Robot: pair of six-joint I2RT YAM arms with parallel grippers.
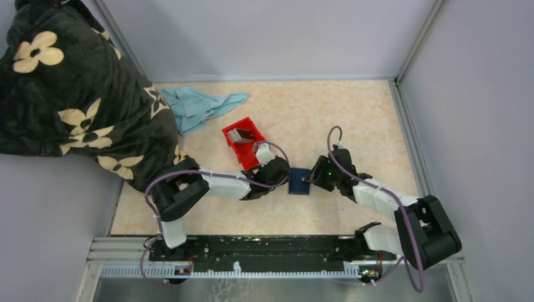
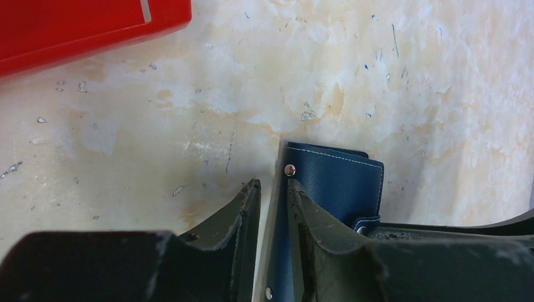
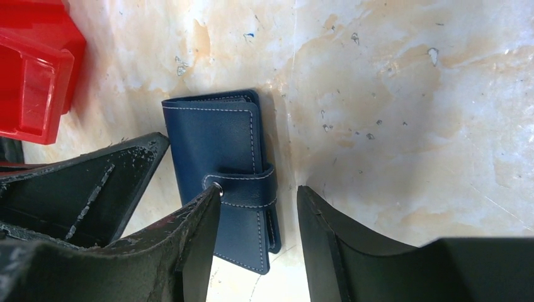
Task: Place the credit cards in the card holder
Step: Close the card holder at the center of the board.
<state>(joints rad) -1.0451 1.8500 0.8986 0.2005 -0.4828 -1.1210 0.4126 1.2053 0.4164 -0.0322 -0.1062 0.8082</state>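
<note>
Card holder (image 1: 299, 181) lies flat on the bench (image 1: 352, 119) between both arms, near the red bin (image 1: 247, 157), long axis running near to far, strap wrapping one long edge. Left pincer (image 2: 272, 186) is part open over its thin edge; right pincer (image 3: 259, 189) stands open astride it.

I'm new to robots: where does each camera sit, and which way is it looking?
Top external: above and behind the robot, looking down at the table; the left arm and right arm show.
Left wrist: on the left arm, looking down at the card holder, its edge inside the left pincer.
Right wrist: on the right arm, looking down at the card holder under the open right pincer.
Shared: all three show the card holder and red bin.
</note>
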